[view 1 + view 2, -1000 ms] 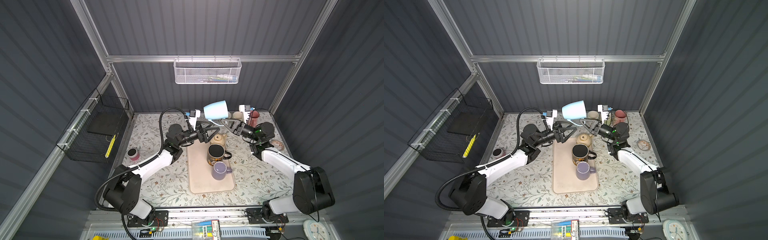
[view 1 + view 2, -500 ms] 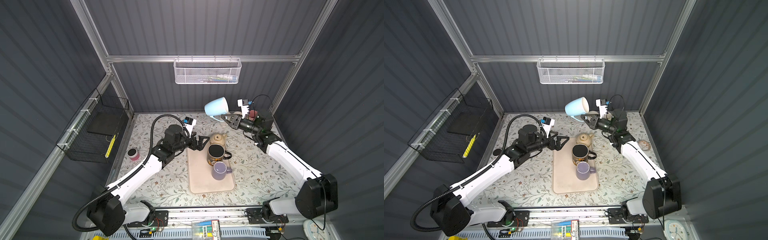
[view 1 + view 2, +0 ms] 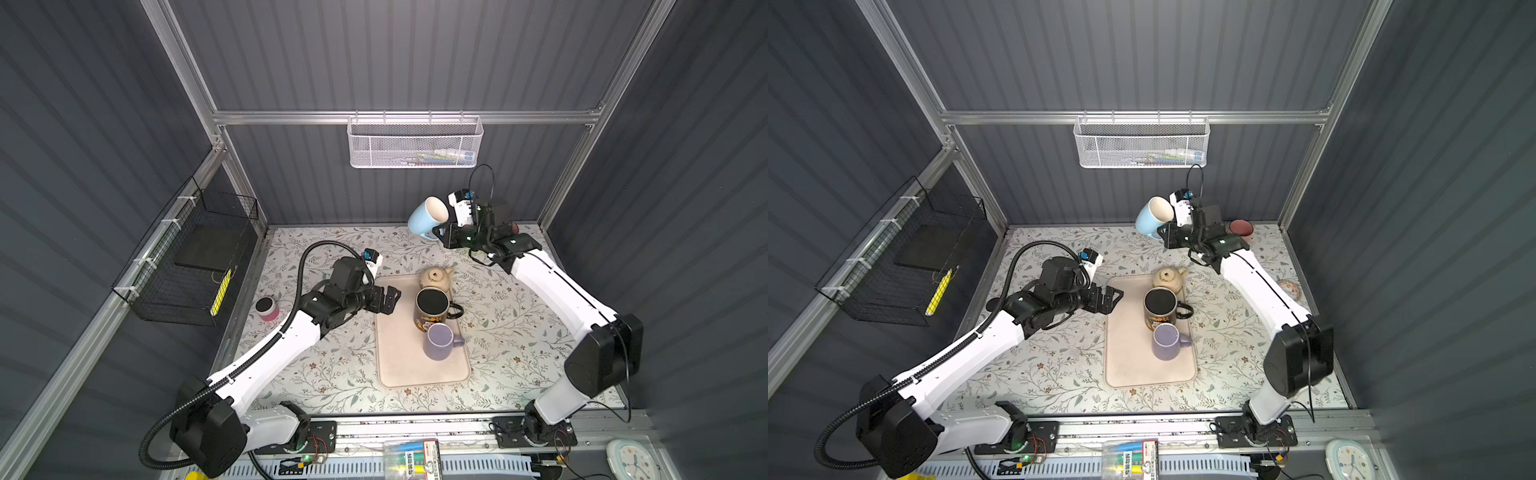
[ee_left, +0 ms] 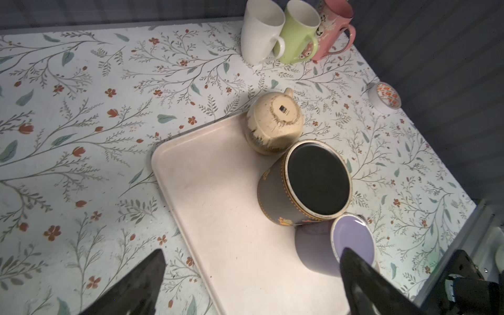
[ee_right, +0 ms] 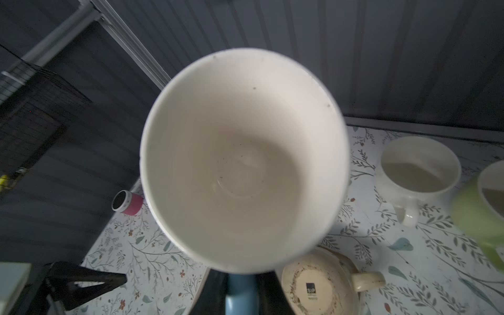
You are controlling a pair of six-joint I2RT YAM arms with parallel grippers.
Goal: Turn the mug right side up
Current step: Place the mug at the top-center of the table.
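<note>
Right gripper (image 3: pixel 437 237) is clamped on the handle of the light blue mug (image 3: pixel 424 217), holding it in the air above the back of the table (image 3: pixel 332 374). The mug is tilted, with its mouth turned up and toward the arm. The right wrist view shows its white inside (image 5: pixel 242 163) holding nothing but a few dark specks. Left gripper (image 3: pixel 388 300) hangs with jaws spread wide and nothing between them, at the left edge of the pale tray (image 3: pixel 399 361). Three vessels sit base-up on that tray: a cream pot (image 3: pixel 435 279), a black mug (image 3: pixel 432 305) touching it, and a lavender mug (image 3: pixel 438 341) against the black one. A white mug (image 4: pixel 259 32), green mug (image 4: pixel 298 32) and pink mug (image 4: pixel 331 30) stand upright together at the back edge. The white mesh basket (image 3: pixel 415 145) on the back wall holds small items too unclear to name.
</note>
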